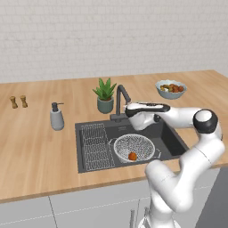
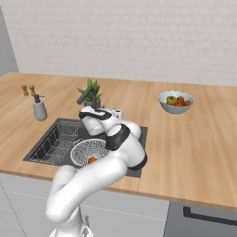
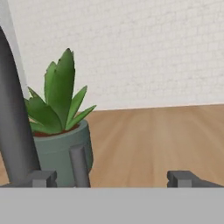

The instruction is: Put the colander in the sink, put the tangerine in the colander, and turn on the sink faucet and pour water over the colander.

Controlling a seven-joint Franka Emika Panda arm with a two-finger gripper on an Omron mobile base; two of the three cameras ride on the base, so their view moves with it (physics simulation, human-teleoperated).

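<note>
The silver mesh colander sits in the dark sink, right of the wire rack. The orange tangerine lies inside the colander at its near edge. The dark angular faucet rises at the back rim of the sink. My gripper hovers over the back of the basin, just right of the faucet's base, level and pointing at it. It is open and holds nothing. A short grey lever stands between the fingertips, nearer the left one.
A potted plant stands right behind the faucet. A soap dispenser and two small shakers are to the left. A fruit bowl sits on the counter to the right. The wire rack fills the sink's left half.
</note>
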